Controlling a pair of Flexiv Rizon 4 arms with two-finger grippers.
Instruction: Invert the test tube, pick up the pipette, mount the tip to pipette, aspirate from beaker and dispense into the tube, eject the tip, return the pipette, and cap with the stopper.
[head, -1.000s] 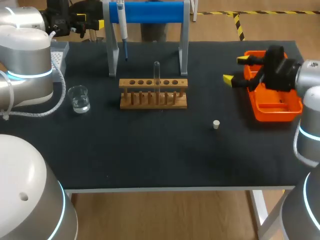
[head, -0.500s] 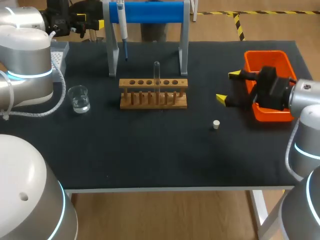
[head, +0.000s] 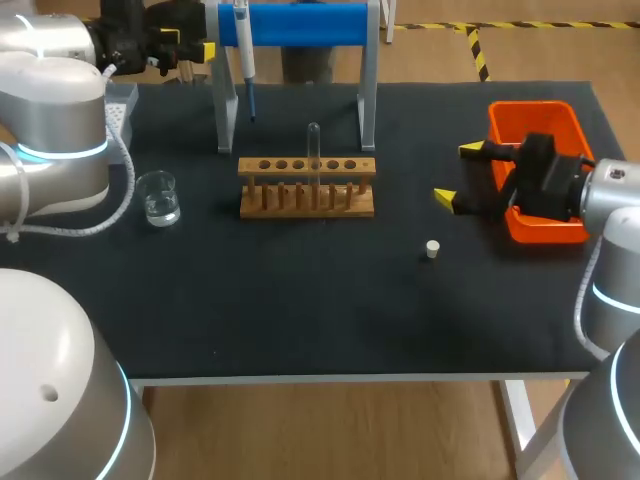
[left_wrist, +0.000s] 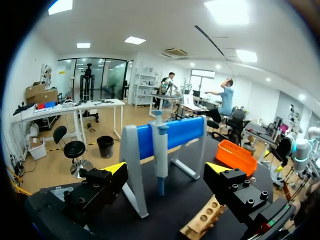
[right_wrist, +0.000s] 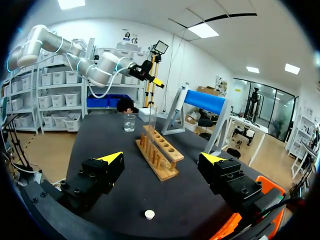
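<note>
Plainly the test tube (head: 313, 150) stands upright in the wooden rack (head: 306, 187) at the upper middle of the head view. Its rounded end appears to point upward, mouth down, as tubes are stored, which would be why the task opens with inverting it. Behind the rack, the pipette (head: 243, 40) hangs nose down from the blue stand (head: 300, 22) at the top of the frame, kept off the table and easy to lift away. The beaker (head: 158, 197) of clear liquid sits at the left, on the left arm's side, with the grey tip box (head: 120, 104) beyond it at the upper left edge. The small white stopper (head: 432, 249) lies alone right of centre, well apart from the rack. The orange bin (head: 535, 120) at the right edge is probably there to catch the ejected tip

Between stopper and bin hovers the right gripper (head: 458, 174), fingers wide apart and holding nothing, pointed toward the rack — I judge it is lined up for the tube. At the upper left the left gripper (head: 188, 42) hangs with fingers likewise spread and empty, facing the pipette — presumably placed for the later pickup
</note>
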